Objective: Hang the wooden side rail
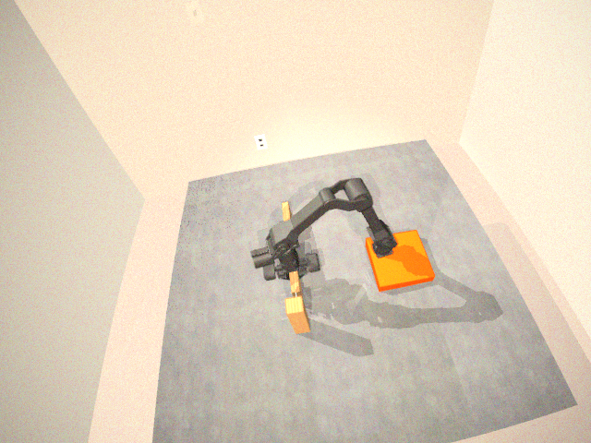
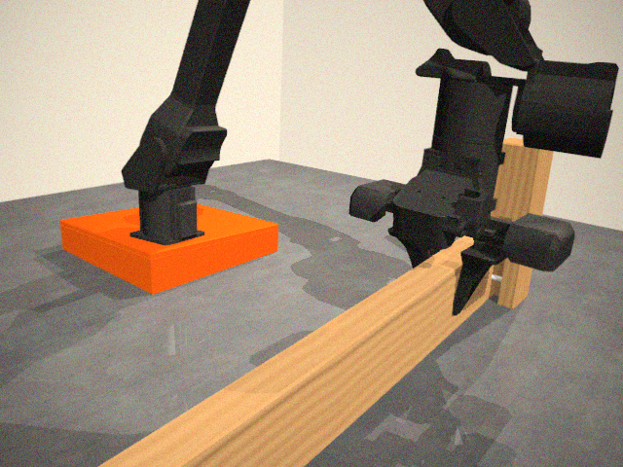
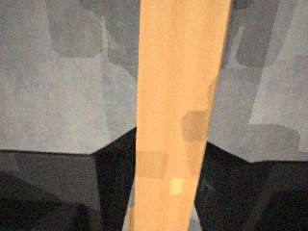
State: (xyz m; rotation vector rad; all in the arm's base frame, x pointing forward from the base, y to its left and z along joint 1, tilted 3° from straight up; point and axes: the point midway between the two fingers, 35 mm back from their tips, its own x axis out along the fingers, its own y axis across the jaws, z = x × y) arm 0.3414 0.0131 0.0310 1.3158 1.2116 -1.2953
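1. Gripper [image 2: 455,281] clamped on the rail [image 2: 321,362]; one dark finger [image 2: 470,281] lies flat against the rail's near side face, and the other is hidden behind the wood.
2. Grip point is close to the rail's post end. The wood runs straight through between the jaws, with a short stub past them toward the post [image 2: 521,221] and the long remainder trailing away on the other side.
3. Wrist view: rail [image 3: 180,106] fills the middle of the frame between the two dark jaw bodies, running away from the camera over the grey floor [image 3: 53,96].
4. Post stands upright just beyond the jaws, partly hidden by the wrist housing. A small steel part [image 2: 495,277] shows in the narrow gap between rail end and post; whether the hooks sit on the pins cannot be told.
5. Top view: rail [image 1: 294,281] lines up with the post [image 1: 296,315]; its far end [image 1: 285,209] sticks out behind the forearm.
6. Arm stands on an orange base block [image 2: 236,235], well apart from the jaws.
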